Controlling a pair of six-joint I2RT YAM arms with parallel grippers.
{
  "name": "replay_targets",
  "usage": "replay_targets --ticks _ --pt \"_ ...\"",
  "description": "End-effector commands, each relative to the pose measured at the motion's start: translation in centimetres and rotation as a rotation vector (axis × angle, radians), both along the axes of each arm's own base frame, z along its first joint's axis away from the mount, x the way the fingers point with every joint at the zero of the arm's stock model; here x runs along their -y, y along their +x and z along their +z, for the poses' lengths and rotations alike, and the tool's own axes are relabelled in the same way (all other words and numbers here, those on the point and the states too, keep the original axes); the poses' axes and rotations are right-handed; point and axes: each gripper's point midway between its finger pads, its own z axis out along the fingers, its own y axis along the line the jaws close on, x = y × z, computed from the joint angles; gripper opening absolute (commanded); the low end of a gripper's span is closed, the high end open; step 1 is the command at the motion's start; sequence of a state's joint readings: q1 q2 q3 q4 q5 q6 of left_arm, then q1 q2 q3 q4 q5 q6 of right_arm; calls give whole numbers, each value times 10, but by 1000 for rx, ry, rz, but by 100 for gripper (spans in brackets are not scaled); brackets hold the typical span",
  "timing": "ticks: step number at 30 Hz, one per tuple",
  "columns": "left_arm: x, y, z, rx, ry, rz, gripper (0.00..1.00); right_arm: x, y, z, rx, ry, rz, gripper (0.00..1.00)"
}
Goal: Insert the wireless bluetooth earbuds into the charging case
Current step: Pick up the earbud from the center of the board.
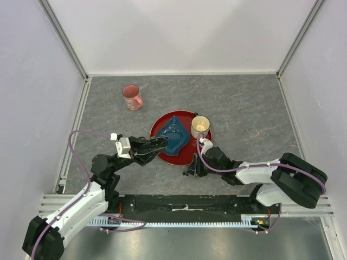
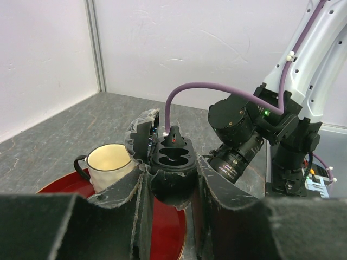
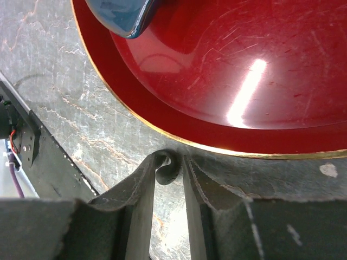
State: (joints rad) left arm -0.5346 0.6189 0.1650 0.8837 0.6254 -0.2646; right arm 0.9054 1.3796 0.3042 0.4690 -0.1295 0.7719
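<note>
The right jaws sit low on the grey table (image 3: 54, 97), right at the rim of the red plate (image 3: 217, 81). A tiny curled piece (image 3: 165, 168), likely an earbud, lies between their tips. The jaws are only a little apart, and I cannot tell if they pinch it. I think they are down there to pick it up. The left jaws are shut on the charging case (image 2: 172, 162) and hold it up with its lid open, so earbuds can go in. One black piece (image 2: 174, 135) stands in it. Farther off are a cream cup (image 2: 108, 162), a blue dish (image 1: 173, 138) and a pink cup (image 1: 132, 97). Pale walls (image 1: 179, 32) close the table in.
</note>
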Motion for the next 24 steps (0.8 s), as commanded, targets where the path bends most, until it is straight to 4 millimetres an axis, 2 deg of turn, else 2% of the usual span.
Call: replay_targets --ticks 1,5,11,15,24 --pt "-2 3 6 22 -16 27 2 12 9 -6 17 -66 -63 33" --pt "-2 4 7 26 -18 30 2 14 10 -10 20 -91 -61 29" --pt "-2 4 6 19 -16 29 2 11 1 -18 -4 -102 -5 27" --pt "-2 4 6 20 -17 29 2 21 -8 -25 -21 -133 5 25" --pt "-2 5 3 11 -12 31 2 23 -19 -22 -14 -129 46 30"
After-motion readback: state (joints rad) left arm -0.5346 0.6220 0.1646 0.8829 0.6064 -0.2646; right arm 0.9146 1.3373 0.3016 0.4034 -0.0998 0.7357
